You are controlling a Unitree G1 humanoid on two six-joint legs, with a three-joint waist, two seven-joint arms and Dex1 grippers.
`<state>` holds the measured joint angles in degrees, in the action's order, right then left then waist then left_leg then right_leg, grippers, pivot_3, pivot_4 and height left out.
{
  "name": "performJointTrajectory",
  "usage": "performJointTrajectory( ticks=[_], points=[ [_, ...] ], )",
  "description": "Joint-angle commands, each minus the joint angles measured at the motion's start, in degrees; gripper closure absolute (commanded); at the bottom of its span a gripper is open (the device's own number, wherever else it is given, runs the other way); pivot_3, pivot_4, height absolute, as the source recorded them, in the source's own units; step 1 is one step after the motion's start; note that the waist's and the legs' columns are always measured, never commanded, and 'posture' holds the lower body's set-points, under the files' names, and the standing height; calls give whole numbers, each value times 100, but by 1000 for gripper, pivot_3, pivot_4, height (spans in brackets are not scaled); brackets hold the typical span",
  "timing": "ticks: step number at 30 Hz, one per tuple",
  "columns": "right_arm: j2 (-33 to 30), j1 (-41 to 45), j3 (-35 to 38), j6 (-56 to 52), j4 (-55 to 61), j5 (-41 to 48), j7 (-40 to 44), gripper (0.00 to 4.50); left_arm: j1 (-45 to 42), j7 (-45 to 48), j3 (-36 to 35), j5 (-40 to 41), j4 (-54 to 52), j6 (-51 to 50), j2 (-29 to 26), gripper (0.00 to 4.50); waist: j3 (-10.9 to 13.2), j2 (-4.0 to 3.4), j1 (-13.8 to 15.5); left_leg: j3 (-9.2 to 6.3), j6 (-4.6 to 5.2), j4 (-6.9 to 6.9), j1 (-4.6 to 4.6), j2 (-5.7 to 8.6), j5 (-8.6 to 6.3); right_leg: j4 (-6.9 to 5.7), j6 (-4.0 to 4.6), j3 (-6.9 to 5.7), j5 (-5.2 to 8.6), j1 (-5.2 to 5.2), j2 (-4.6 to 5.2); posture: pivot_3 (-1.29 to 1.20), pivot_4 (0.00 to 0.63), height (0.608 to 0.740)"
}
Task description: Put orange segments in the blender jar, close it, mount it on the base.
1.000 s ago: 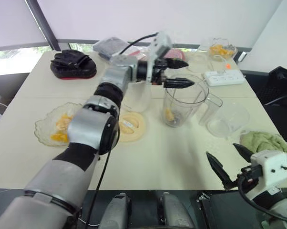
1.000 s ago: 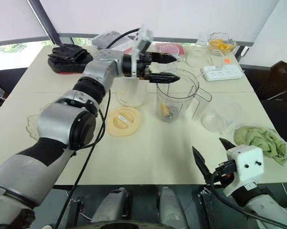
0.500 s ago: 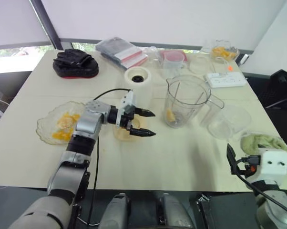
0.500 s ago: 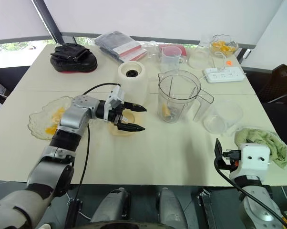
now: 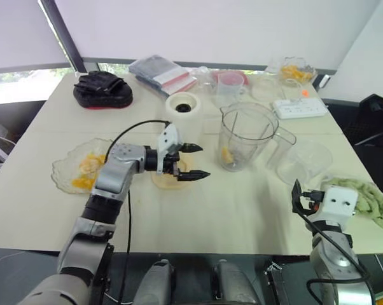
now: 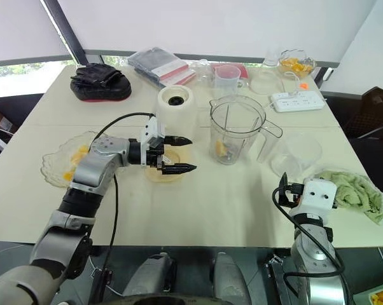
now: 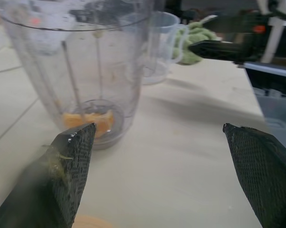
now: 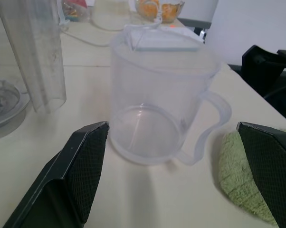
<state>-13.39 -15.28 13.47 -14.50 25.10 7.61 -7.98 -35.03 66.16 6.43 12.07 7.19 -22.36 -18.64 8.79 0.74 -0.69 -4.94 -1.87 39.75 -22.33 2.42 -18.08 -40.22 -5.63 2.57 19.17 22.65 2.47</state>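
The clear blender jar [image 5: 245,136] stands upright mid-table with an orange segment [image 7: 88,118] at its bottom. Its yellow lid [image 5: 168,180] lies flat to the jar's left. My left gripper [image 5: 204,161] hovers open over the lid's right side, fingertips pointing toward the jar, nothing between them. Behind it is the white blender base [image 5: 184,108]. A glass dish [image 5: 63,179] holding orange segments [image 5: 84,170] sits at the left. My right gripper [image 8: 171,126] is open near the table's front right edge, facing an empty plastic cup [image 8: 157,99].
A green cloth [image 5: 369,197] lies at the right edge. Along the back are a power strip [image 5: 299,107], a bowl of oranges [image 5: 295,68], a small measuring cup [image 5: 228,86], a wrapped package [image 5: 163,68] and a black glove [image 5: 102,86].
My left arm has drawn back from the jar's mouth to low over the lid, fingers still open. The right gripper has come down and turned toward the table.
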Motion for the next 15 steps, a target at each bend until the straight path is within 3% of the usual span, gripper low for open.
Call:
performJointTrajectory(
  ticks=[1, 15],
  points=[
    [48, 167, 289, 267, -194, -141, -58, 0, 211, -357, -204, 232, -557, -159, -95, 56, -2, -3, -15, 1, 0, 0, 1, 0, 0, 1, 0, 1, 0, 0, 0, 0, 150, 740],
    [151, 841, 671, 619, -1268, -371, -303, 0, 590, -888, -77, 329, -959, -173, -294, 56, -3, -17, -19, 5, -1, -8, 3, 1, 1, 2, 0, 6, 0, 2, 3, 0, 150, 740]
  ],
)
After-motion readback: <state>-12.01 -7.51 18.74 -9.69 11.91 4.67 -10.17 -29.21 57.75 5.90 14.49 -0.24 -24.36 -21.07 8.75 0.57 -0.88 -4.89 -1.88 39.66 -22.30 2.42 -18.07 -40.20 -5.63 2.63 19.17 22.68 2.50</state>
